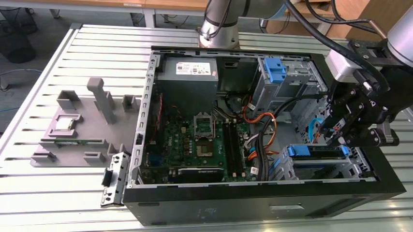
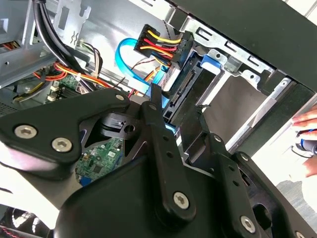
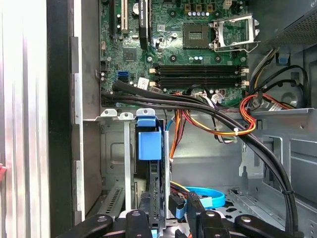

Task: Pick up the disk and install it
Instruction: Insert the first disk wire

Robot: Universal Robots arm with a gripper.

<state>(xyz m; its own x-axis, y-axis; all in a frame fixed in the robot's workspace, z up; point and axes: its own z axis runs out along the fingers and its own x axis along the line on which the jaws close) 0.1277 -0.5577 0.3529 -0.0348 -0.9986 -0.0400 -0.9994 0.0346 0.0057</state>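
Pincer (image 2: 177, 101) apart, seemingly straddling disk (image 3: 149, 146) seated in drive bay (image 3: 111, 148).

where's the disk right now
The disk is inside the computer case at the exterior view's right end, just under the gripper, with the orange cables on the side toward the exterior view's left.

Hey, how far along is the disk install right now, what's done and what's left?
Done: the disk already sits in the drive cage at the corner of the open computer case, with its blue rail showing. In hand: the gripper is right at the disk, down at the cage. Left: I can't tell whether the disk is fully seated, and the gripper is not yet clear of it.
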